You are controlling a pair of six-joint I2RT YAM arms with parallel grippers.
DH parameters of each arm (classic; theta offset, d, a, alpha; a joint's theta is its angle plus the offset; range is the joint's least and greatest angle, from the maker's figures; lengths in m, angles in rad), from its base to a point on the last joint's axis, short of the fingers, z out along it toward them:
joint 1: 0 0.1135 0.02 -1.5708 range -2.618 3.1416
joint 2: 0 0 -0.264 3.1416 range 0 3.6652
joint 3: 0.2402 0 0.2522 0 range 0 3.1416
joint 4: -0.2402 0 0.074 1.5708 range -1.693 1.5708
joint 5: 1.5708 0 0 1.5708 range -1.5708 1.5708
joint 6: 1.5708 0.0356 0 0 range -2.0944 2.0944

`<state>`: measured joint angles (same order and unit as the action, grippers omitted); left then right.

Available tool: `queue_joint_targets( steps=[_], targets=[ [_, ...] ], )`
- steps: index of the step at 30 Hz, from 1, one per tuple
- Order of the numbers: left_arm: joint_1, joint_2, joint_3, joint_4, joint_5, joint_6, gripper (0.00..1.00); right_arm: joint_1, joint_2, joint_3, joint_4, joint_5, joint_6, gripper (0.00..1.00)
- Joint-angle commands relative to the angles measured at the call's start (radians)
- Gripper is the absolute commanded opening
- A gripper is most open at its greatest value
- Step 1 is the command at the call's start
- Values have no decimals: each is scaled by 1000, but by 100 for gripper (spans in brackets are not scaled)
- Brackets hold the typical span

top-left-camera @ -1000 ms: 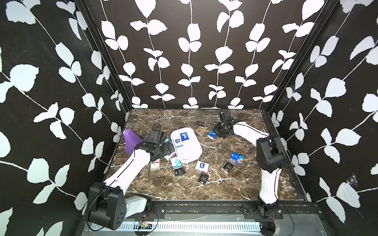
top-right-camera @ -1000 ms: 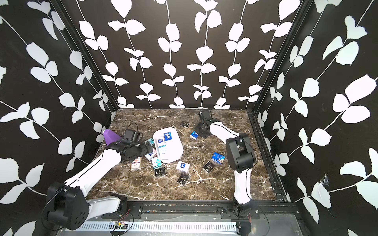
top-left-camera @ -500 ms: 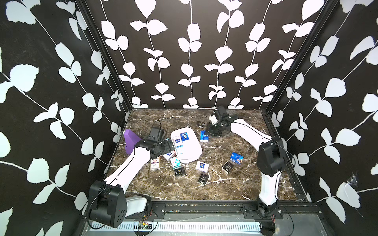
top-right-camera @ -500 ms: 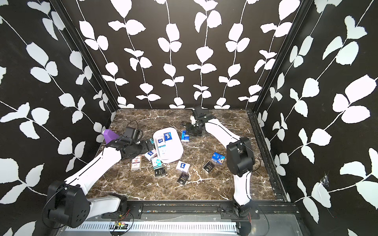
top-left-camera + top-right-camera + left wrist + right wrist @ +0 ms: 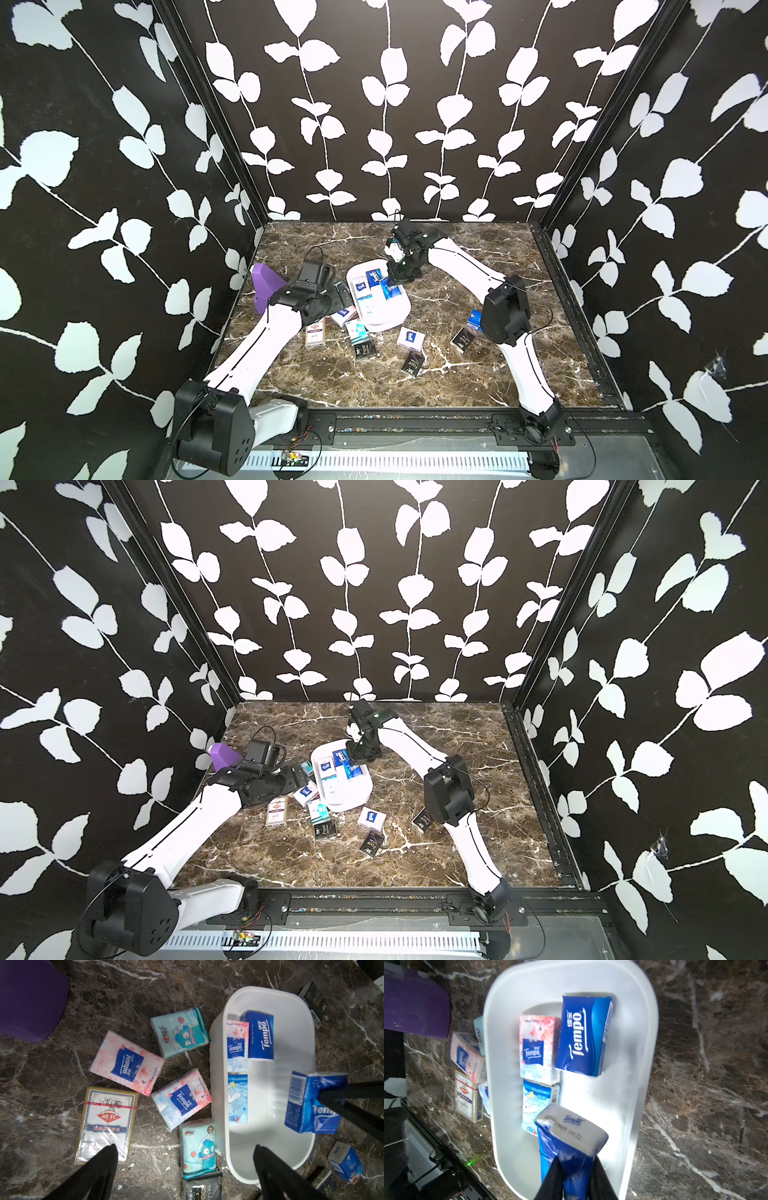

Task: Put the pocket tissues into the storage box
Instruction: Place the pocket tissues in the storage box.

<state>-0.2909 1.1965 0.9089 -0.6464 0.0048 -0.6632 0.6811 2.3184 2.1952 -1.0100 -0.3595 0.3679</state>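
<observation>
The white storage box (image 5: pixel 390 320) (image 5: pixel 353 798) sits mid-table with three pocket tissues in it: a blue pack (image 5: pixel 583 1032), a pink-and-white pack (image 5: pixel 537 1049) and a pale blue pack (image 5: pixel 537 1101). My right gripper (image 5: pixel 576 1162) (image 5: pixel 392 279) is shut on another blue pack (image 5: pixel 571 1132) (image 5: pixel 305 1105), which hangs over the box's inside near its right side. My left gripper (image 5: pixel 185 1147) (image 5: pixel 343 295) stands open and empty just left of the box, above loose packs: pink ones (image 5: pixel 126 1062) (image 5: pixel 181 1098), teal ones (image 5: pixel 180 1032) (image 5: pixel 197 1147), a black one (image 5: pixel 202 1188).
A purple wedge block (image 5: pixel 266 284) stands at the left wall behind my left arm. A boxed deck of playing cards (image 5: pixel 107 1124) lies by the loose packs. More packs lie in front of the box: white-blue (image 5: pixel 411 337), black (image 5: pixel 412 363) (image 5: pixel 462 340), blue (image 5: pixel 473 320).
My right gripper has carried the blue pack from the back right of the table leftward to above the box. My left gripper has hardly moved and stays open.
</observation>
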Motion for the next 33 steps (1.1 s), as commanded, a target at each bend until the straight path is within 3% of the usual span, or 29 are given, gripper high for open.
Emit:
queue_joint_targets(
  steps=[1,22,33],
  targets=[
    [5,-32,-11,-41,-22,-1,99,13,20,63,-57,28,-29,22],
    [10,-61,2,-95,-32,20,99,42,192,156,56,21,83,23],
    [10,-74,-7,-93,-25,14,99,41,135,132,116,2,100,50]
  ],
)
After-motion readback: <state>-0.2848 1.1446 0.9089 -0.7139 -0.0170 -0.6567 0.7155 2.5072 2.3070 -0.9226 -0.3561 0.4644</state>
